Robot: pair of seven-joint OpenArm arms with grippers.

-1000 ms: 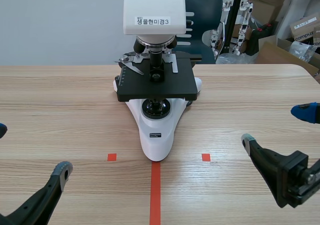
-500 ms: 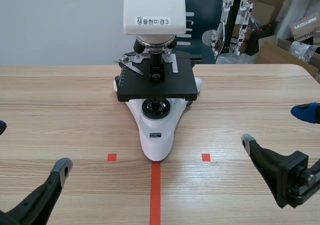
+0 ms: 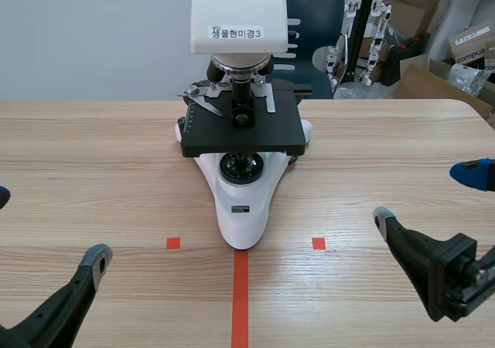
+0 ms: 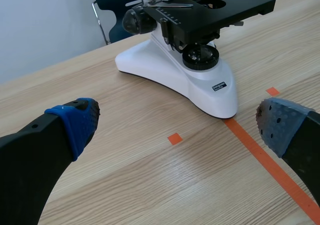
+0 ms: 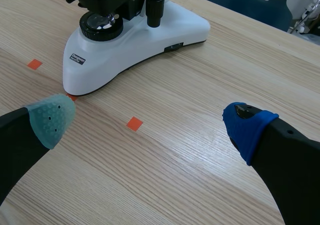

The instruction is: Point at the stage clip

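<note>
A white microscope [image 3: 242,135] stands at the table's middle with a black stage [image 3: 241,127]. On the stage's far side lie thin metal stage clips, one at the left [image 3: 203,100] and one at the right [image 3: 268,99]. My left gripper [image 3: 46,228] is open, low at the near left, well short of the microscope. My right gripper [image 3: 428,197] is open at the near right, also far from it. In the left wrist view the left gripper [image 4: 177,130] faces the microscope base [image 4: 200,92], and the clip [image 4: 167,5] shows on the stage. The right gripper [image 5: 148,121] holds nothing.
A dark chair [image 3: 313,23] stands behind the table. Cardboard boxes [image 3: 456,54] and a metal rack [image 3: 363,31] fill the back right. Bare wood lies on both sides of the microscope.
The left gripper's near finger has shifted very slightly. Nothing else has moved.
</note>
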